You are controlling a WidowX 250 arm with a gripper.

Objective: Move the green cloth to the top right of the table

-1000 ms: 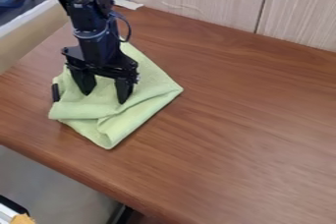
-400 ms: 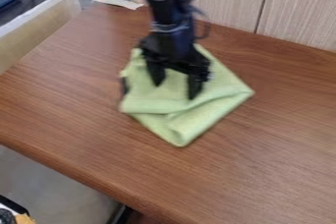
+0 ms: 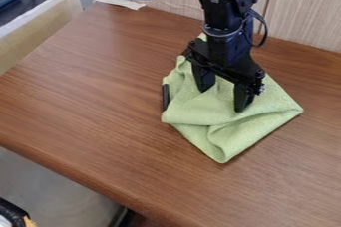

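Green cloth [image 3: 200,110] on worktop [image 3: 100,86], near wall [image 3: 303,12]; long axis runs out from wall, folded corner pointing away from it; gripper [image 3: 222,99] upon cloth, jaws spread.

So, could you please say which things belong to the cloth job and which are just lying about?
Job:
green cloth
gripper, open, over it
wooden table

Lying about:
pale strip at the table's far left corner
possibly the black piece at the cloth's left edge
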